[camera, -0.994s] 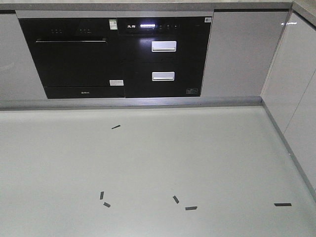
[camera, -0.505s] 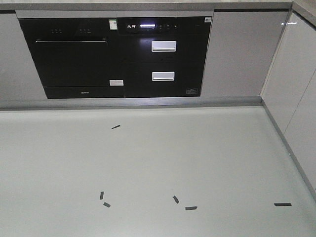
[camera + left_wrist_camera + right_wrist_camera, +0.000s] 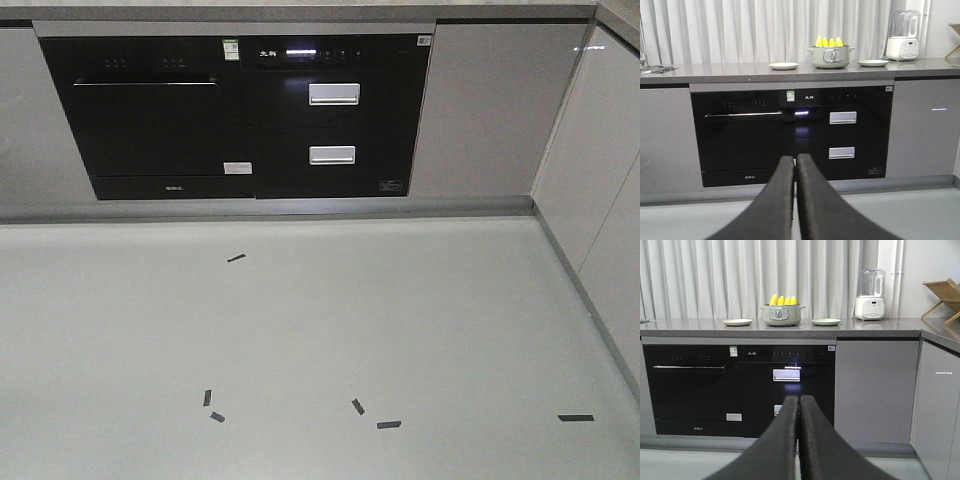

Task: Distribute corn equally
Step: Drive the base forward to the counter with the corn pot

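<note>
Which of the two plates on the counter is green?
The plate between the pot and the blender; the other plate is cream.

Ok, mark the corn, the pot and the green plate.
corn [image 3: 831, 42], left wrist view, tip of a middle cob.
pot [image 3: 840, 60], left wrist view, front wall.
green plate [image 3: 873, 63], left wrist view, near rim.

A kitchen: a grey tabletop [image 3: 880, 332] runs over grey cabinets [image 3: 875, 390] and black built-in appliances [image 3: 695, 385]. On it, at 12 o'clock, a pot [image 3: 782, 315] of corn [image 3: 783, 300] sits between two plates [image 3: 737, 322]; a blender [image 3: 869, 295] stands at 1 o'clock, a wooden dish rack [image 3: 942, 300] at 2 o'clock. Curtains [image 3: 700, 280] hang behind.
</note>
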### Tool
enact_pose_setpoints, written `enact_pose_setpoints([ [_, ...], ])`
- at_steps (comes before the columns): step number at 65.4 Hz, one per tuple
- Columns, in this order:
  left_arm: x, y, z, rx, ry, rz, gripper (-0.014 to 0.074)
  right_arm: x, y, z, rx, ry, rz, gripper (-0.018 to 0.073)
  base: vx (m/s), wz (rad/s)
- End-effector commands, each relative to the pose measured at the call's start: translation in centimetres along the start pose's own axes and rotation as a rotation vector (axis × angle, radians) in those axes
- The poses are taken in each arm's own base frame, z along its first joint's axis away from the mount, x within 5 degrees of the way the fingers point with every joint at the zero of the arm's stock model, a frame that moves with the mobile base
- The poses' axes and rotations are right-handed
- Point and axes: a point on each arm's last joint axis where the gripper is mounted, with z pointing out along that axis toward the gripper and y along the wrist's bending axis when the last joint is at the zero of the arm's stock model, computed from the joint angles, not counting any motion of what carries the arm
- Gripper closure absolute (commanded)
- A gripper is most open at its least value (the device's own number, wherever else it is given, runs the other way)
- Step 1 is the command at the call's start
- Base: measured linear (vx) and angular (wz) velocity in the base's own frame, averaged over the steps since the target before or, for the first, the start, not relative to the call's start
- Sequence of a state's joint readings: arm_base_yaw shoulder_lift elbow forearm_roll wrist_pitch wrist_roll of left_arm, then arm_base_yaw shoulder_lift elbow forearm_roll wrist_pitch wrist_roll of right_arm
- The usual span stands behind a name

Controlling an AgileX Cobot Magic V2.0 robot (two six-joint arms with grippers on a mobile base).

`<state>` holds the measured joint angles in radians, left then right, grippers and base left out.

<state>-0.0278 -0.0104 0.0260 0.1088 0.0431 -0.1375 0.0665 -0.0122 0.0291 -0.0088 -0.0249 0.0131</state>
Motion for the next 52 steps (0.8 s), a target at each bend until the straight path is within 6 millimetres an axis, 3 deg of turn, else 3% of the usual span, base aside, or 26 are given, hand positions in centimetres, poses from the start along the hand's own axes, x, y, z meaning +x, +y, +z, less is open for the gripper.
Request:
enact_pose_setpoints([
  [1,-0.30,-0.07,-0.11,0.010,-0.075,-0.013,0.0603,-0.51,0.00,-0.04,0.001,-0.077,-0.010,0.0570,0.05,0.01],
  [52,-0.30,-0.07,-0.11,0.010,-0.075,-0.013,0.0603,-0.51,0.00,-0.04,0.001,-0.077,-0.010,0.0570,0.12,0.04],
])
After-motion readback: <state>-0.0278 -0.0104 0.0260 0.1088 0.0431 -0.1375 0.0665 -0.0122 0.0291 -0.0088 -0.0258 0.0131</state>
